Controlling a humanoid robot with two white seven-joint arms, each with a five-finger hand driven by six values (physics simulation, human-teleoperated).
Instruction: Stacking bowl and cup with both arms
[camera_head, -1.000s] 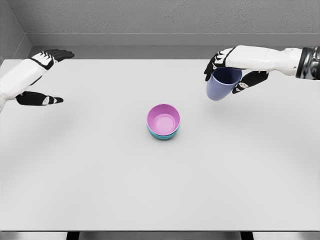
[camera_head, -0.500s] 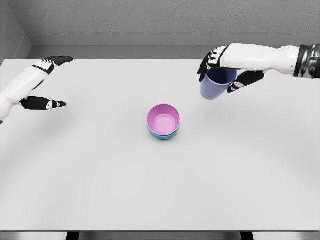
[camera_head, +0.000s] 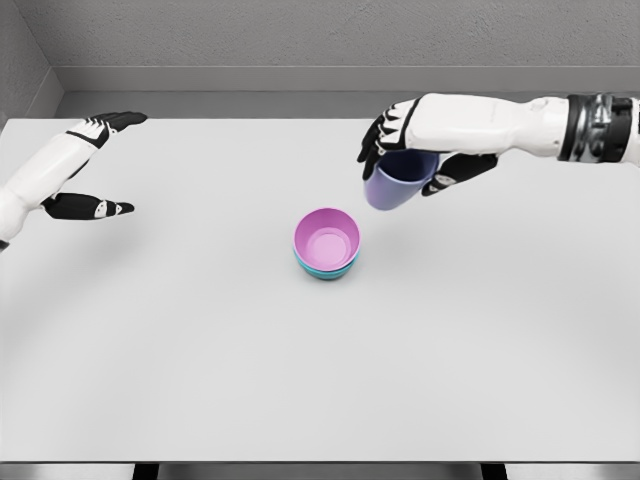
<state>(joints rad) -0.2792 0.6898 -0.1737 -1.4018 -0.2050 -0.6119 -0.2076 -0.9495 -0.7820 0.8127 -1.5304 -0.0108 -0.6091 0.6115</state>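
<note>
Head view shows my right hand (camera_head: 410, 150) reaching in from the right edge over the far half of the table (camera_head: 200, 350). Its fingers (camera_head: 385, 128) are wrapped around the rim of a blue-violet cup (camera_head: 392, 182), with the thumb pressed against the cup's right side. I hold the cup tilted, its mouth up under my palm and its base pointing down and to the left. It hangs clear of the table, and a faint shadow lies on the surface beneath it.

Near the middle of the table sits a pink bowl (camera_head: 326, 238), nested inside a teal bowl (camera_head: 326, 269), of which only the lower rim and base show beneath the pink one. Both stand upright with the opening facing up. The cup is up and to the right of this stack, near it but not touching, and not over the pink bowl's opening.

My left hand (camera_head: 80, 165) is at the far left of the table, well apart from the bowls. Its fingers are stretched out and spread from the thumb, and it holds nothing. The palm faces inward toward the table's middle, with the white forearm running off the left edge.
</note>
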